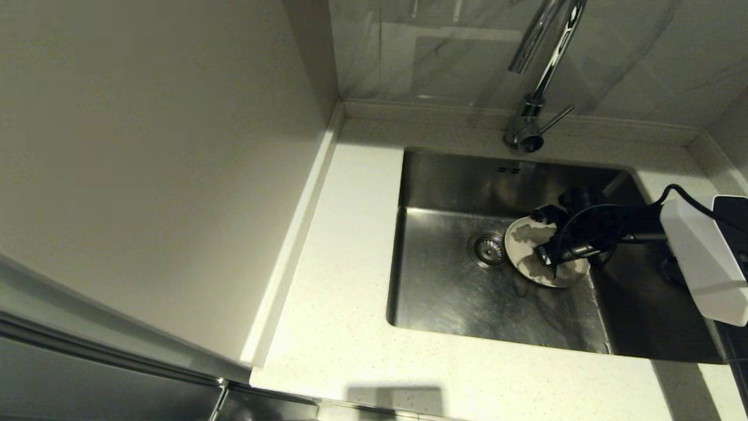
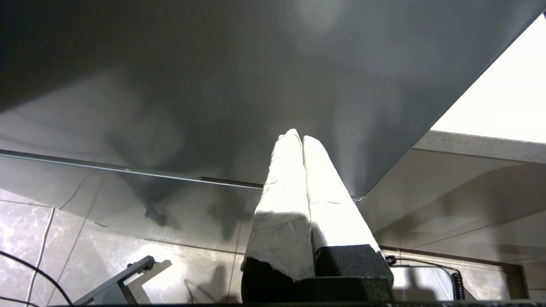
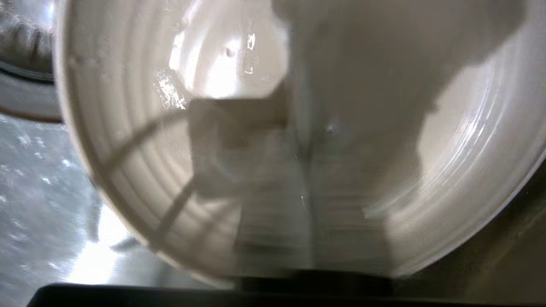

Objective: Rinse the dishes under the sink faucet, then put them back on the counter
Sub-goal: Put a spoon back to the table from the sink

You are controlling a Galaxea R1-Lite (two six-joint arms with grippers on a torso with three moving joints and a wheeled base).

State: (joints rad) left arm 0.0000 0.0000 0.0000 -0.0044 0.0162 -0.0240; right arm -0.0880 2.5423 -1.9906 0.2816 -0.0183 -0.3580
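Brushed steel frames your work: the sink [image 1: 444,292] is the landmark, sunk into the speckled counter [image 1: 339,327]. Inside it, just beside the drain strainer [image 1: 488,248] on the side away from the counter's broad stretch, you see the cream-white plate [image 1: 529,257] lying on the basin floor. Your right gripper [image 1: 546,240] reaches into the sink and has its fingers nearly shut over the middle of the plate; the wrist camera shows the plate [image 3: 298,140] filling its view, wet and glinting. The faucet [image 1: 534,93] rises behind the sink's back edge. Your left gripper [image 2: 298,138] hangs parked below the counter, fingers pressed together on nothing.
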